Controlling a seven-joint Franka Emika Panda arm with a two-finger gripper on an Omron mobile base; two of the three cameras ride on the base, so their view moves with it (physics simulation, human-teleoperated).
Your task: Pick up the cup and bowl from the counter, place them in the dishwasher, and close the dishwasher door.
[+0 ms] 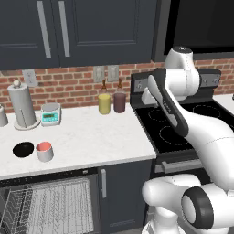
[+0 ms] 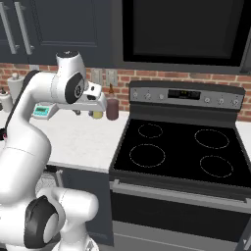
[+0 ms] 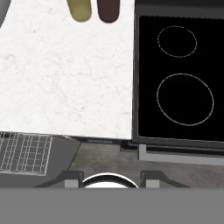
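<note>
Red brick wall and dark navy cabinets stand behind the long white, faintly marbled stone counter [image 1: 87, 137]. The gripper [image 2: 83, 113] hangs under the white hand, above the right part of the counter near the stove; its fingers are spread wide apart. It holds nothing that I can see.

Just behind the hand, at the far wall, stand a yellow jar [image 1: 104, 103] and a maroon jar [image 1: 119, 101], both with a thin bottle top, side by side.

Far to the left, near the front edge of the counter, is the small short cup [image 1: 45, 151], light grey outside and red-pink inside, upright, without handle. Just left of it lies the small shallow round black bowl [image 1: 23, 149], almost touching it.

Below them the dishwasher [image 1: 50, 205] is open, its silvery wire rack [image 3: 24, 152] visible.

On the right is the black glass-top stove [image 2: 181, 152].
</note>
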